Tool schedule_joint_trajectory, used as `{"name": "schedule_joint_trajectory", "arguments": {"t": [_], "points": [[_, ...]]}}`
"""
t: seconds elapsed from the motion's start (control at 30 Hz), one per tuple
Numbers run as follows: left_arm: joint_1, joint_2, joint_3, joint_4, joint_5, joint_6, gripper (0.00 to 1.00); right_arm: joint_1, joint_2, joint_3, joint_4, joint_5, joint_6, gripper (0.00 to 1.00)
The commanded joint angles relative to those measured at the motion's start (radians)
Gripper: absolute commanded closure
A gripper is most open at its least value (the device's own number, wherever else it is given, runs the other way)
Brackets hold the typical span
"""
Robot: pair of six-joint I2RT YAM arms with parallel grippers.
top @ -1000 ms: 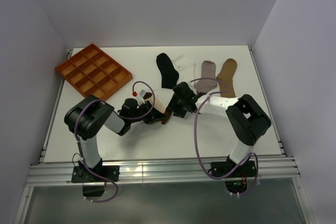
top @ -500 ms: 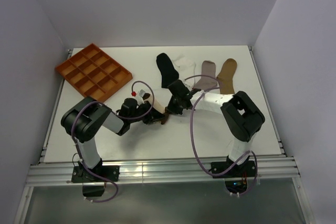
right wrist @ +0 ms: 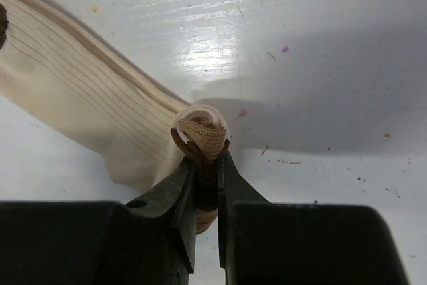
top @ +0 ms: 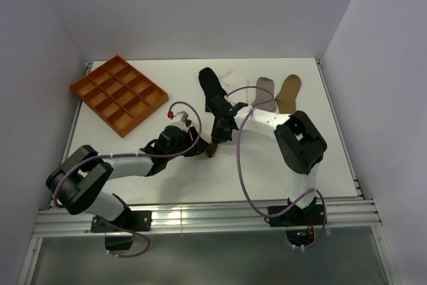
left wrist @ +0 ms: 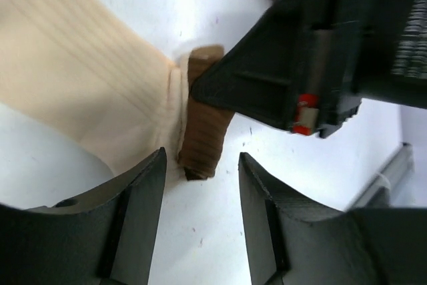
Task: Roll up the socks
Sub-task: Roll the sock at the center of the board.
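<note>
The cream ribbed fabric sock with a brown band point(right wrist: 87, 105) lies mid-way across the white counter point(top: 280, 171), its length running toward the upper left of the right wrist view. The right gripper point(right wrist: 203, 165) is clamped on its curled brown end. The left gripper point(left wrist: 200, 168) is moving just beside that end, jaws apart.

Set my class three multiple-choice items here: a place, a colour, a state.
1. Where on the table is the orange tray? A far left; B near right; C between the arms.
2. What colour is the sock in the right gripper? A black; B cream with brown; C grey.
3. How does the right gripper stand? A wide open; B holding the tray; C shut on the sock's rolled end.
Key: A, the tray sits at the far-left corner; B, the wrist view shows ribbed cream fabric with a brown edge; C, its jaws pinch the roll.
</note>
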Motion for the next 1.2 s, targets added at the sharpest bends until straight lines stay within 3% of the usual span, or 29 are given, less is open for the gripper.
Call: {"name": "schedule_joint_trajectory", "arguments": {"t": [0.0, 0.2, 0.4, 0.7, 0.97, 1.07, 1.13, 1.17], "points": [[-0.082, -0.057, 0.047, -0.109, -0.233, 0.156, 0.47, -0.008, 0.033, 0.012, -0.090, 0.036, -0.049, 1.00], [-0.202, -0.002, 0.094, -0.082, -0.399, 0.288, 0.39, -0.008, 0.041, 0.021, -0.090, 0.007, -0.057, 1.00], [-0.299, 0.078, 0.167, -0.077, -0.546, 0.389, 0.40, -0.010, 0.048, 0.018, -0.080, -0.021, -0.058, 1.00], [-0.353, 0.161, 0.220, -0.080, -0.597, 0.455, 0.43, -0.008, 0.047, 0.011, -0.067, -0.024, -0.055, 1.00], [-0.359, 0.245, 0.263, -0.180, -0.594, 0.391, 0.50, -0.016, 0.036, 0.014, -0.067, -0.056, -0.052, 1.00], [-0.360, 0.262, 0.280, -0.219, -0.603, 0.371, 0.59, -0.022, 0.030, 0.018, -0.067, -0.066, -0.049, 1.00], [-0.362, 0.277, 0.294, -0.239, -0.609, 0.365, 0.75, -0.025, 0.027, 0.021, -0.063, -0.076, -0.049, 1.00], [-0.362, 0.283, 0.303, -0.247, -0.612, 0.356, 0.88, -0.027, 0.024, 0.023, -0.061, -0.081, -0.044, 1.00]]}}
